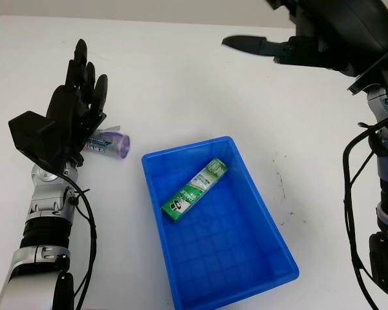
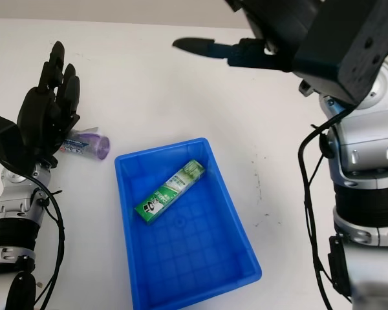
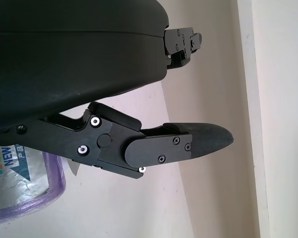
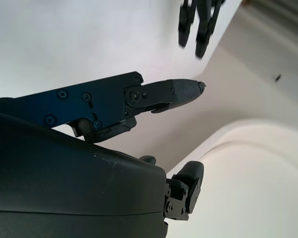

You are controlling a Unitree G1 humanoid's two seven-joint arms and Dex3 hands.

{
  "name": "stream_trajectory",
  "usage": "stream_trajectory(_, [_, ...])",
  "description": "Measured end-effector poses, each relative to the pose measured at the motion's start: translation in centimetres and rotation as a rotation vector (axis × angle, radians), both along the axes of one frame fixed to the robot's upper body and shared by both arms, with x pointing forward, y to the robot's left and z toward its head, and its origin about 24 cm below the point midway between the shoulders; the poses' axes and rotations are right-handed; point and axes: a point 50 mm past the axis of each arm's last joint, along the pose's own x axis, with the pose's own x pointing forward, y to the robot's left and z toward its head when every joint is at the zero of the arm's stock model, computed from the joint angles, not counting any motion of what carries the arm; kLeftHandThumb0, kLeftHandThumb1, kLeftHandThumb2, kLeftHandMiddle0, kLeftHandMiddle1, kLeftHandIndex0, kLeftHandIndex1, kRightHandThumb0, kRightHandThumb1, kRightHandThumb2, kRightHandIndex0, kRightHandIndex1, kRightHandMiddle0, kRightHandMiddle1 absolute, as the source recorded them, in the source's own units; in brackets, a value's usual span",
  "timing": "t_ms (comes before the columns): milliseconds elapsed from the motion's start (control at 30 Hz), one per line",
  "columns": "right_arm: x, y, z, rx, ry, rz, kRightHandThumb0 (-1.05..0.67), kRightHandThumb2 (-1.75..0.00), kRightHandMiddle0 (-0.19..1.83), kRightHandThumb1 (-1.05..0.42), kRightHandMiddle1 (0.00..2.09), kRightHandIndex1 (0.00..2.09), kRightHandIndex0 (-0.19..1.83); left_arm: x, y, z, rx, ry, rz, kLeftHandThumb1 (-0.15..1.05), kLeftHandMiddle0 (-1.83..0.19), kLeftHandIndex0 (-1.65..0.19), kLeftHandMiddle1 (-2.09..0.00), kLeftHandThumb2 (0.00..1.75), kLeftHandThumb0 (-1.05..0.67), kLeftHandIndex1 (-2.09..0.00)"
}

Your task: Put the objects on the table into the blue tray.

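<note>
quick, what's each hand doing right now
Left hand: open, holding nothing, over the purple packet.
Right hand: open, holding nothing, raised above the table's far side.

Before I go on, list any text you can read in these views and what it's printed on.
"NEW": on the purple-edged packet lying on the table beside the open left hand, seen in the left wrist view; the small characters beside it are too blurred to read.
Green tube in the blue tray: white print along its side, too small to read.
No other text; the right hand hangs open above the table.
</note>
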Motion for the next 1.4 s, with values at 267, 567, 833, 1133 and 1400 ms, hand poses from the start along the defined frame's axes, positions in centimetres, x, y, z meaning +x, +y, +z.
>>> stream_trajectory(267, [2.6, -4.9, -7.1, 0.301, 0.277, -0.184, -0.54, -0.47, -0.18, -1.05, 0.3, 0.3, -0.18, -1.0, 2.1, 2.2, 0.319, -0.075, 0.059, 1.05, 0.11, 0.1, -0.06, 0.54, -0.77, -0.07])
stream_trajectory(567, [3.1, -6.0, -12.0, 0.509, 0.472, -0.225, -0.62, -0.66, -0.19, -1.05, 0.01, 0.02, -0.19, -2.5, 4.6, 6.2, 0.634, 0.033, -0.031, 1.05, 0.08, 0.07, -0.06, 0.17, -0.87, -0.06])
stream_trajectory(833, [2.9, -5.9, -12.4, 0.545, 0.492, -0.234, -0.59, -0.68, -0.19, -1.05, 0.0, 0.0, -0.19, -3.4, 5.1, 8.1, 0.987, 0.135, -0.231, 0.87, 0.12, 0.12, -0.05, 0.03, -0.7, -0.04])
stream_trajectory(1133, [2.7, -5.9, -12.2, 0.569, 0.509, -0.243, -0.56, -0.7, -0.19, -1.05, 0.0, 0.0, -0.19, -2.9, 3.8, 8.1, 1.264, 0.187, -0.327, 0.8, 0.02, 0.01, -0.08, 0.04, -0.59, -0.08])
stream_trajectory(1400, [2.7, -5.9, -12.1, 0.576, 0.511, -0.244, -0.56, -0.69, -0.19, -1.05, 0.0, 0.0, -0.19, -2.3, 4.0, 6.6, 1.249, 0.255, -0.334, 0.8, -0.05, -0.07, -0.07, 0.06, -0.61, -0.08])
